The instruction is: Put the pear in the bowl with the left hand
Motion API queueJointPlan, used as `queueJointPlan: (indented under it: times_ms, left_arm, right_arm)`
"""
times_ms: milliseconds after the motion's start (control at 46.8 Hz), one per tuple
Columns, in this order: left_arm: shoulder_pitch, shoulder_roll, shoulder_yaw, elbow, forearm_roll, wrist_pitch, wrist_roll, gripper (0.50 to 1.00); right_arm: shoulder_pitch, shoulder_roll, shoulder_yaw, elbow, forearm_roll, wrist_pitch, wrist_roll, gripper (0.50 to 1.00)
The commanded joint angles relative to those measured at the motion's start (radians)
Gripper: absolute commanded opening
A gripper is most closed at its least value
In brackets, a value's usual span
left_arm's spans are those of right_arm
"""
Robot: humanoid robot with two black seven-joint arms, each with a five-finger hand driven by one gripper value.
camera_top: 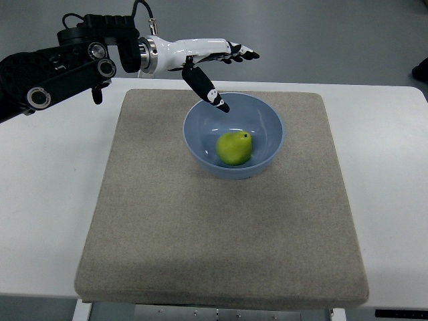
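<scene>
**Pear in the bowl – job looks done**

Pear sits inside blue bowl, on grey mat. Left hand hovers over bowl's far rim, fingers stretched out, thumb angled down, holding nothing. Only pulling away left, imo. No labels or writing readable anywhere.

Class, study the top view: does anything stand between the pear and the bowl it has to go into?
Nothing does. The pear already lies inside the blue bowl, on the grey mat. The left hand is open above the bowl's far rim, holding nothing.
</scene>
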Motion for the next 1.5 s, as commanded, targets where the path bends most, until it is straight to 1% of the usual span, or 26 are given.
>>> queueJointPlan:
  times_ms: [0,150,320,449,555,769,854,983,1111,1218,1324,1389,1474]
  left_arm:
    - [0.002,0.019,0.008,0.014,-0.055,-0.001,0.000,0.994]
    - [0.009,0.046,0.006,0.045,-0.128,0.000,0.000,0.994]
    - [0.026,0.056,0.009,0.140,-0.380,-0.010,0.000,0.996]
    - [0.063,0.059,0.005,0.164,-0.458,-0.010,0.000,0.996]
    - [0.109,0.063,-0.020,0.167,-0.507,-0.006,0.000,0.994]
    - [0.233,0.062,-0.135,0.198,-0.729,-0.015,-0.002,0.996]
    - [0.301,0.060,-0.222,0.200,-0.794,-0.040,-0.002,0.996]
    - [0.391,0.054,-0.369,0.209,-0.860,-0.118,0.000,0.996]
    - [0.425,0.037,-0.435,0.246,-0.921,-0.188,0.000,0.996]
    - [0.430,0.013,-0.437,0.292,-1.004,-0.201,0.003,0.996]
    - [0.425,-0.007,-0.437,0.367,-1.044,-0.214,0.015,0.996]
    - [0.423,-0.027,-0.440,0.402,-1.047,-0.219,0.043,0.996]
    - [0.422,-0.033,-0.452,0.417,-1.049,-0.219,0.089,0.996]
  right_arm:
    - [0.000,0.000,0.000,0.000,0.000,0.000,0.000,0.926]
    - [0.000,0.000,0.000,0.000,0.000,0.002,0.000,0.926]
    - [0.000,0.000,0.000,0.000,0.000,0.000,0.000,0.926]
    - [0.000,0.000,0.000,0.000,0.000,0.000,0.000,0.926]
    - [0.000,0.000,0.000,0.000,0.000,0.000,0.000,0.926]
    - [0.000,0.000,0.000,0.000,0.000,0.000,0.000,0.926]
    - [0.000,0.000,0.000,0.000,0.000,0.000,0.000,0.926]
    - [0.000,0.000,0.000,0.000,0.000,0.000,0.000,0.926]
    - [0.000,0.000,0.000,0.000,0.000,0.000,0.000,0.926]
    - [0.000,0.000,0.000,0.000,0.000,0.002,0.000,0.926]
    - [0.000,0.000,0.000,0.000,0.000,0.002,0.000,0.926]
    - [0.000,0.000,0.000,0.000,0.000,0.000,0.000,0.926]
    - [0.000,0.000,0.000,0.000,0.000,0.000,0.000,0.926]
